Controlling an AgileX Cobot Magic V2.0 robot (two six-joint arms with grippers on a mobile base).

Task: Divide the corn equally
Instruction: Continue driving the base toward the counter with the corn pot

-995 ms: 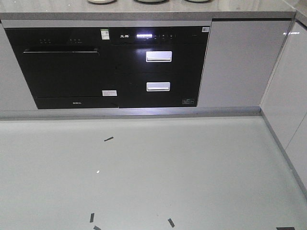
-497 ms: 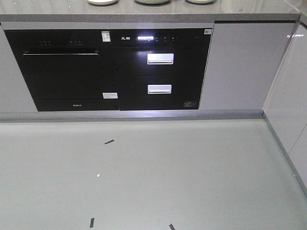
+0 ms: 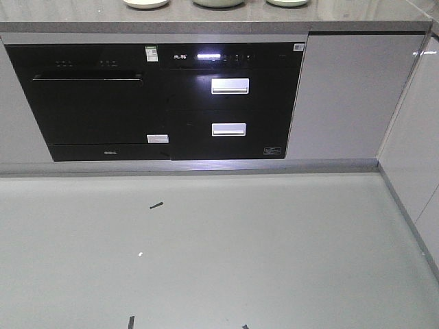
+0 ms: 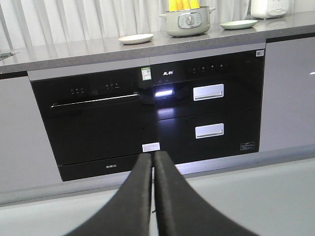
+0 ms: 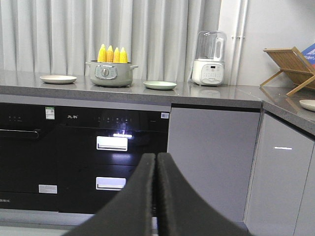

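Note:
Several yellow corn cobs (image 5: 112,54) stand upright in a grey-green pot (image 5: 109,73) on the grey counter (image 5: 206,96); their lower ends show at the top of the left wrist view as corn (image 4: 183,5) in the pot (image 4: 188,22). A pale plate (image 5: 58,78) lies left of the pot and another plate (image 5: 159,85) right of it. My left gripper (image 4: 153,156) and right gripper (image 5: 156,156) are both shut on nothing, low and well short of the counter. The front view shows only the undersides of pot (image 3: 218,3) and plates.
Below the counter are a black oven (image 3: 96,103) and black drawers with silver handles (image 3: 230,86). A white appliance (image 5: 209,59), a wooden rack (image 5: 290,69) and a further plate (image 5: 309,104) sit to the right. White cabinets (image 3: 415,137) run along the right. Tape marks (image 3: 156,205) dot the floor.
The front view has crept toward the counter: the oven front and the floor marks sit a little lower in the frame than a second ago.

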